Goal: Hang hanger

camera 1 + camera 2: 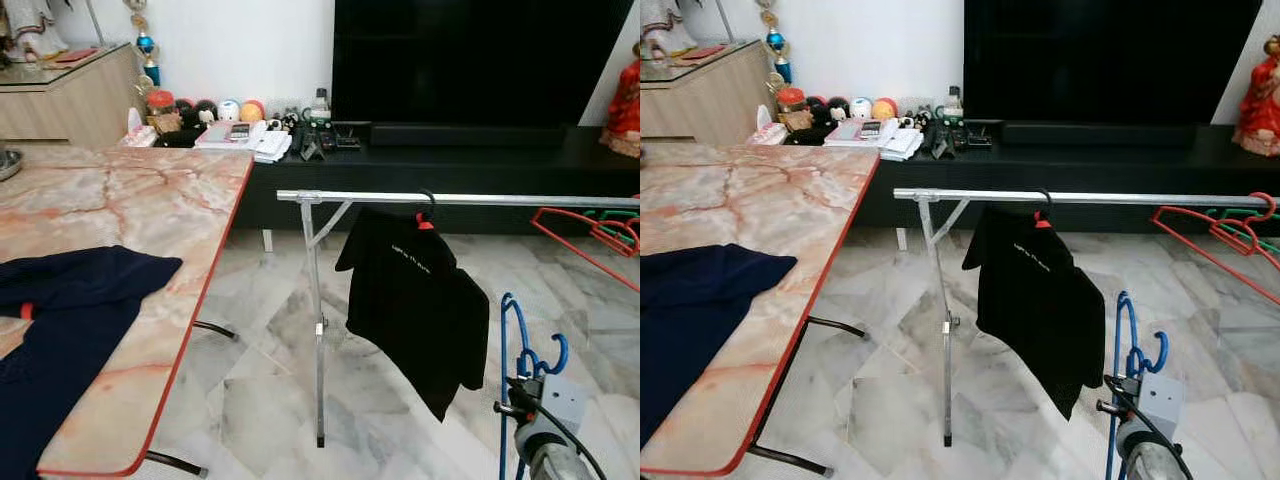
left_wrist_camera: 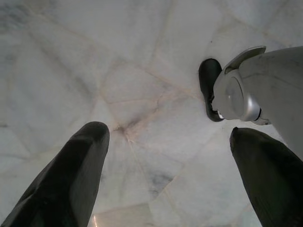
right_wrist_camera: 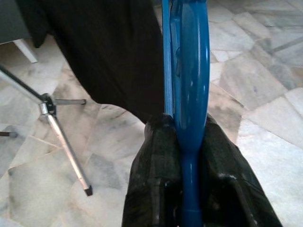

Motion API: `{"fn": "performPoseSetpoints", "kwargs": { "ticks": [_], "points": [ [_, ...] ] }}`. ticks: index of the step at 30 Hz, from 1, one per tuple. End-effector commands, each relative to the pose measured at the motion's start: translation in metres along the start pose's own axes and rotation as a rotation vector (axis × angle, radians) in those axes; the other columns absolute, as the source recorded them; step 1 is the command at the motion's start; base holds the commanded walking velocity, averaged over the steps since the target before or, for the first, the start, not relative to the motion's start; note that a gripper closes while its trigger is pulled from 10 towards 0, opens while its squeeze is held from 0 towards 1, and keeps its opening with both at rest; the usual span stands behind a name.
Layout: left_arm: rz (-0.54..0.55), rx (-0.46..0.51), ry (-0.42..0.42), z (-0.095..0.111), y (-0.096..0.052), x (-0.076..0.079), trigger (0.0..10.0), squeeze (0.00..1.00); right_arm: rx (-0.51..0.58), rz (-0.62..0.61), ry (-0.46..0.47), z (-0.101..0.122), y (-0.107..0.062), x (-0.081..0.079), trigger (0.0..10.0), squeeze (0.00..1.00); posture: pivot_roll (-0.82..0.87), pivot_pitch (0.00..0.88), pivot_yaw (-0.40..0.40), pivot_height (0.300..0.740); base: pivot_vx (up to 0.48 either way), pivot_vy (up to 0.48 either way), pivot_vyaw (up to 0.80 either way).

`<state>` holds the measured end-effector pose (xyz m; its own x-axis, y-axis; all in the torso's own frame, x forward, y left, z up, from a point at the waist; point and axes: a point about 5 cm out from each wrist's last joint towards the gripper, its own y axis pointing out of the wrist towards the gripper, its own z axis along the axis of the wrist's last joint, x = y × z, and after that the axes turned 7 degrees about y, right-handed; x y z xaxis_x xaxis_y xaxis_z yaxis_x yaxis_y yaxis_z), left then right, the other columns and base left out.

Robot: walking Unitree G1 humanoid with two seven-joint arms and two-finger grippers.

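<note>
A blue plastic hanger stands upright at the lower right, below the rail, and my right gripper is shut on its stem. It also shows as blue hanger above my right wrist. A silver clothes rail runs across at mid-height. A black T-shirt hangs from it on a red-necked hanger. Empty red hangers and a green hanger hang at the rail's right end. My left gripper hangs open over the marble floor.
A marble-topped table with a red edge stands on the left, with a dark navy garment on it. The rail's leg stands mid-floor. A low black TV cabinet with ornaments lines the back wall.
</note>
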<state>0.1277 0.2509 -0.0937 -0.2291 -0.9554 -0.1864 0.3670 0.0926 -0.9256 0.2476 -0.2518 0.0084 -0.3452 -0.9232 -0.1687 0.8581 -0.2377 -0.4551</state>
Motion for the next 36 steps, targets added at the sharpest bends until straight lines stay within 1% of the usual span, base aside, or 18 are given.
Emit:
{"fn": "performPoseSetpoints", "kwargs": {
  "ticks": [1, 18, 26, 31, 36],
  "points": [
    [-0.003, -0.012, 0.012, -0.0033, -0.0005, -0.0006, 10.0, 0.0, 0.012, -0.006, -0.008, 0.0025, 0.0004, 0.002, 10.0, 0.0, 0.01, 0.006, -0.001, 0.74, 0.0, -0.337, 0.0],
    [-0.004, -0.008, 0.018, -0.0027, -0.0003, 0.0, 10.0, 0.0, 0.016, -0.013, -0.03, 0.0057, 0.002, 0.0059, 10.0, 0.0, 0.01, 0.0, -0.004, 0.74, 0.0, -0.339, 0.0],
    [-0.003, -0.012, 0.006, -0.0045, -0.0004, 0.0007, 10.0, 0.0, 0.014, -0.019, -0.033, 0.0052, 0.0016, 0.0085, 10.0, 0.0, 0.01, 0.01, -0.008, 0.74, 0.0, 0.0, 0.0],
    [-0.003, 0.004, -0.039, -0.0045, -0.0004, 0.0016, 10.0, 0.0, 0.017, -0.026, -0.034, 0.0058, 0.0015, 0.0103, 10.0, 0.0, 0.01, 0.011, -0.008, 0.74, 0.0, 0.0, 0.0],
    [-0.013, -0.001, -0.032, -0.0047, -0.0004, 0.002, 10.0, 0.0, 0.018, -0.027, -0.032, 0.006, 0.0017, 0.0098, 10.0, 0.0, 0.01, 0.012, -0.008, 0.74, 0.0, 0.0, 0.0]
  ]
}}
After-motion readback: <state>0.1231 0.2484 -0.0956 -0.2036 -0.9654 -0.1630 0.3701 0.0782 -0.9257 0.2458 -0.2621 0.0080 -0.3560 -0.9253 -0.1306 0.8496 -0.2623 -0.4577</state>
